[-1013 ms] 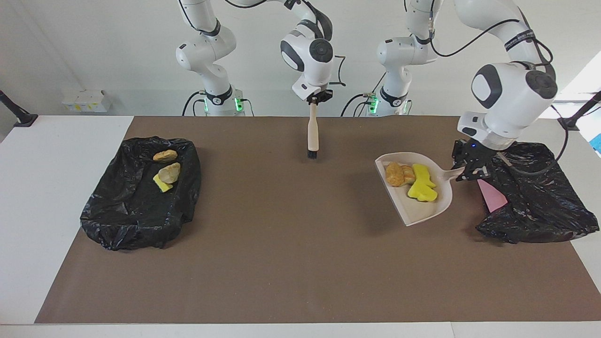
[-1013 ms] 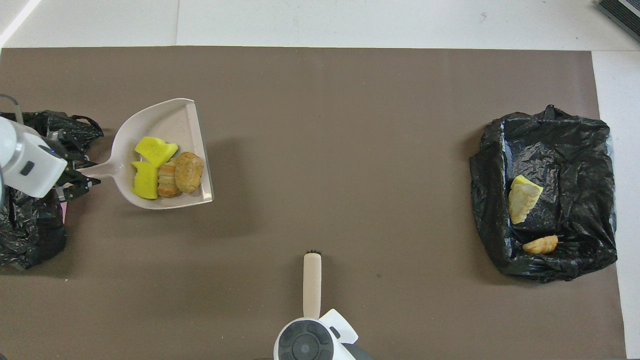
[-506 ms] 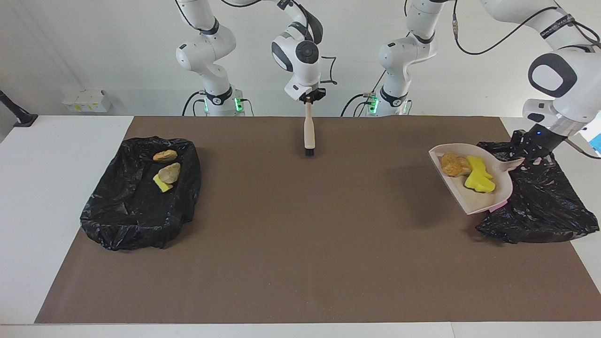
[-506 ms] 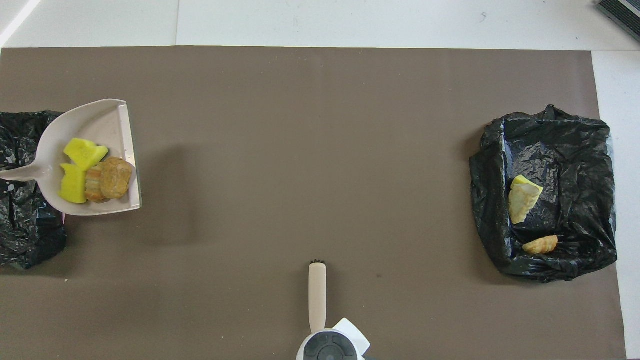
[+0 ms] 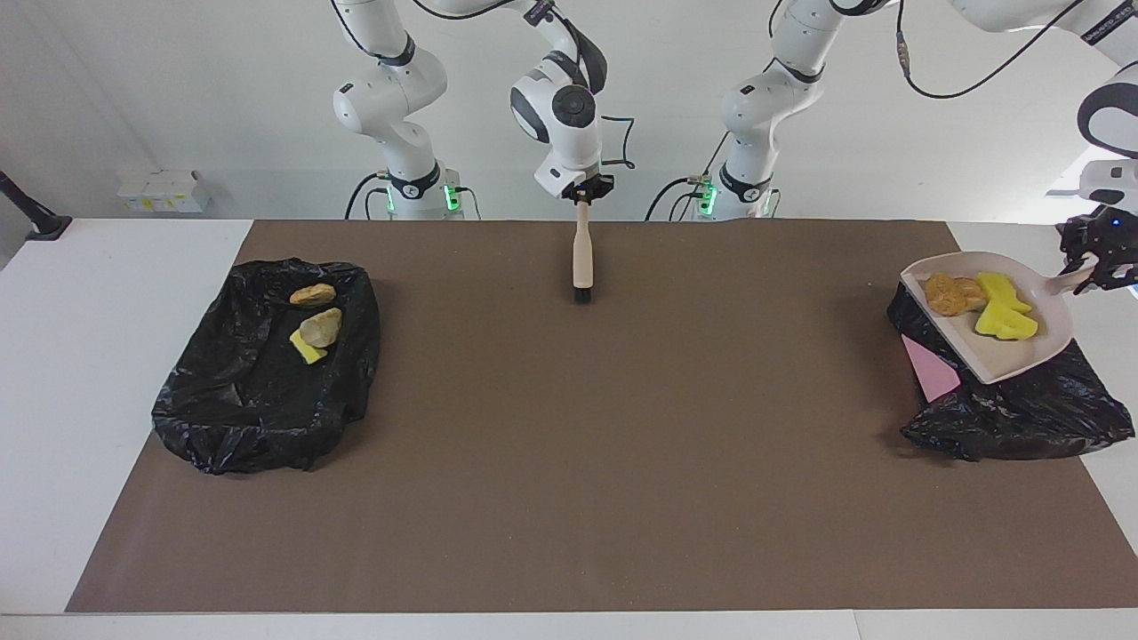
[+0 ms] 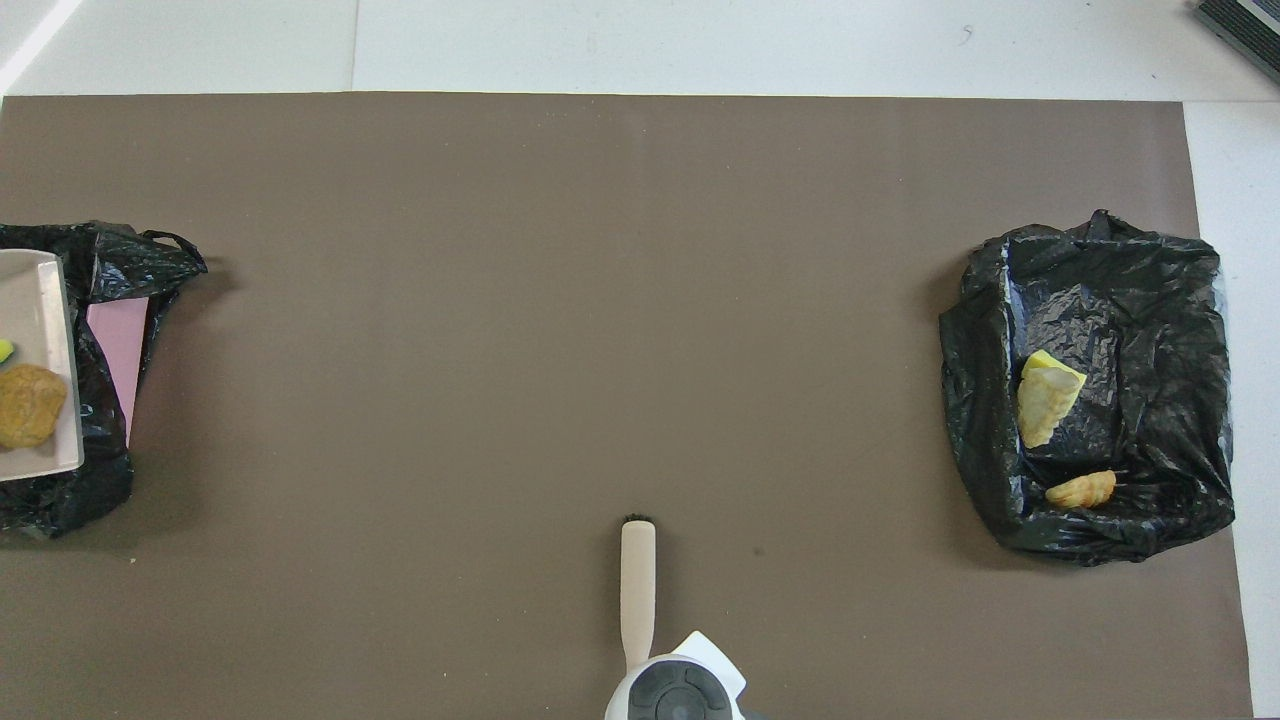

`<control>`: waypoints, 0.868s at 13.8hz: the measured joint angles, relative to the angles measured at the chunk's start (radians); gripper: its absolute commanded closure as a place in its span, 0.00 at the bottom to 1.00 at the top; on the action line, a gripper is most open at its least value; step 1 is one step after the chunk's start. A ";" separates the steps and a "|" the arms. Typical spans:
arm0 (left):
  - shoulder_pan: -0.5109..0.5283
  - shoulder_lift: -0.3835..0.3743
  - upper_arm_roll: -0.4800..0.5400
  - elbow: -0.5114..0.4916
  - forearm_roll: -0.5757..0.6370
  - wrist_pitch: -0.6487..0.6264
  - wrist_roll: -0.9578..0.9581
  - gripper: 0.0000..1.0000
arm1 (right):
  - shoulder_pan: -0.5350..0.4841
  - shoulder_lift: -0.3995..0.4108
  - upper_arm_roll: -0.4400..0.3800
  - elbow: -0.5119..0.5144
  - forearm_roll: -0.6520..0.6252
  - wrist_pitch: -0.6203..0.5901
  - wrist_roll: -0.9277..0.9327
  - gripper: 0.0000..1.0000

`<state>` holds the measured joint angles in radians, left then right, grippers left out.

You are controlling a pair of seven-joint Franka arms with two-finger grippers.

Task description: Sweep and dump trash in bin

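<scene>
The trash sits in two groups. Four pieces ride in a pale dustpan point(image 5: 1009, 342): two orange-brown lumps point(image 5: 949, 294) toward its open lip and two yellow sponge chunks point(image 5: 1003, 307) just beside them, nearer the handle. The dustpan is up in the air, roughly level, over the black bin bag point(image 5: 1022, 409) at the left arm's end of the table, with a pink sheet point(image 5: 929, 369) showing at the edge of that bag. The left gripper point(image 5: 1095, 264) is clamped on the dustpan's handle, over the same bag.

The other three pieces lie in a second black bin bag point(image 5: 258, 400) at the right arm's end of the table: an orange-brown lump point(image 5: 312, 294) nearest the robots, then a pale beige lump point(image 5: 321, 327) resting against a yellow sponge chunk point(image 5: 306, 349).

The right gripper point(image 5: 582, 197) hangs over the middle of the brown mat point(image 5: 569, 489), near the robots' edge, closed tight around the handle of a small brush point(image 5: 582, 256). The brush points out over the mat, nearly level, away from the robots' edge, its dark bristles at or just above the mat; contact cannot be told
</scene>
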<state>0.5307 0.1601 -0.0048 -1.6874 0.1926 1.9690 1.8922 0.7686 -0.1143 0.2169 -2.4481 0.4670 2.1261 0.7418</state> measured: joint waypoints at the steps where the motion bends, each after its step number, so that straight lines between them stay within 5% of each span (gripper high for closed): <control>1: 0.002 0.006 0.000 0.005 0.038 0.036 0.000 1.00 | 0.000 0.003 0.000 -0.003 0.000 0.000 0.000 0.94; 8: -0.033 0.028 -0.019 -0.002 0.451 0.100 -0.185 1.00 | 0.002 0.008 0.000 -0.007 0.000 0.026 -0.003 0.59; 12: -0.094 0.026 -0.022 -0.039 0.680 0.102 -0.245 1.00 | 0.002 0.024 0.000 -0.005 0.000 0.052 -0.005 0.25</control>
<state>0.4363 0.1864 -0.0264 -1.7260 0.8721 2.0709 1.6468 0.7709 -0.0900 0.2168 -2.4527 0.4672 2.1780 0.7366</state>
